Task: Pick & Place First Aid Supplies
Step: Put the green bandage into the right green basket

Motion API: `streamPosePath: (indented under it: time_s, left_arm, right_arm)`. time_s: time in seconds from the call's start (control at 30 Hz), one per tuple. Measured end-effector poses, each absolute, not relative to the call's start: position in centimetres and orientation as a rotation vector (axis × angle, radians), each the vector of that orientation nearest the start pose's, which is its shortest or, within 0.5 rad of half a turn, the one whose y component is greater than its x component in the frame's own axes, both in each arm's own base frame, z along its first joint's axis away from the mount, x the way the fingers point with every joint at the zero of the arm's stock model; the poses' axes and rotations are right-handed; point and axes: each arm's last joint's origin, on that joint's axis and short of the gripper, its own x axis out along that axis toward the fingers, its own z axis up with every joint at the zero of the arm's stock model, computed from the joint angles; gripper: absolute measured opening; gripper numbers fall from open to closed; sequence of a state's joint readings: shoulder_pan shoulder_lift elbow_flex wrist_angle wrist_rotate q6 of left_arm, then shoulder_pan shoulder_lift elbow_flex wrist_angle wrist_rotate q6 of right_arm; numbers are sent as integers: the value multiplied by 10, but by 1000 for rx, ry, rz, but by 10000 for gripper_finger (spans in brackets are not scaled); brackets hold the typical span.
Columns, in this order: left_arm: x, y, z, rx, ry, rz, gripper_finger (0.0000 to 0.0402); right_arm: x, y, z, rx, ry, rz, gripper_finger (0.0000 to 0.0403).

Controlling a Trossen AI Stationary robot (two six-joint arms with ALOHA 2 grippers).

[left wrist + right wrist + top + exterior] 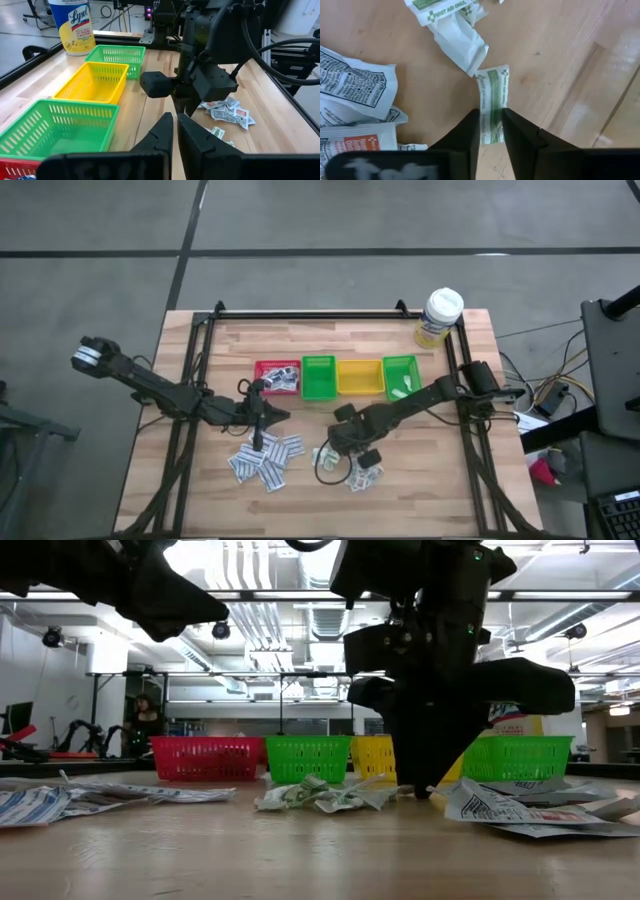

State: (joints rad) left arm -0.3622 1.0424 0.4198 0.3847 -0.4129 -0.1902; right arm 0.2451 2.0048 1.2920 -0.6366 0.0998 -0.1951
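The first aid supplies lie on the wooden table in three loose heaps of white packets, one [265,460] to the left, one in the middle and one [358,472] to the right. My right gripper [491,125] points down over the middle heap, closing on a strip packet with green print [493,92]. A crumpled green-print packet [457,40] lies just beyond it. My left gripper [175,131] hangs shut and empty above the table [283,417], near the red bin. My right gripper comes from above, pointing down, and has the green-print strip packet between its two fingers [472,131], one on each long edge near the strip's near end [492,117]. The strip lies flat on the table and runs out lengthwise past the fingertips.
A row of small bins stands behind the heaps: red [277,377], green [318,378], yellow [360,377], green [400,377]. A white-capped bottle with a yellow label [440,317] stands at the far right corner. Black rails [195,380] frame the table.
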Motion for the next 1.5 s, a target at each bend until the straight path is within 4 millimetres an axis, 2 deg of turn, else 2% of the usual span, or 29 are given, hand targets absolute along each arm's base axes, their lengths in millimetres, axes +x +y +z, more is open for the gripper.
streamPosePath:
  time_s: [0.33,0.47,0.63,0.8,0.97,1.13,1.3,1.5]
  left_arm:
    - [203,-65,215,-103,215,69,23]
    - [203,-65,215,-104,215,69,23]
    - [203,-65,215,-107,218,70,23]
    - [203,-65,215,-112,218,71,23]
    - [203,-65,215,-119,218,68,23]
    - [203,-65,215,-122,219,62,23]
    - [203,-65,215,-131,218,62,23]
    - [203,-65,215,-131,218,62,23]
  right_arm:
    - [368,86,143,-414,1324,221,13]
    - [365,85,156,-419,1313,206,9]
    - [350,79,181,-397,1343,136,8]
    - [324,68,219,-359,1363,-111,8]
    - [297,46,251,-238,1353,-352,8]
    - [277,18,264,-79,1326,-511,8]
    - [260,-15,261,92,1328,-645,8]
    - [241,-50,245,334,1343,-747,8]
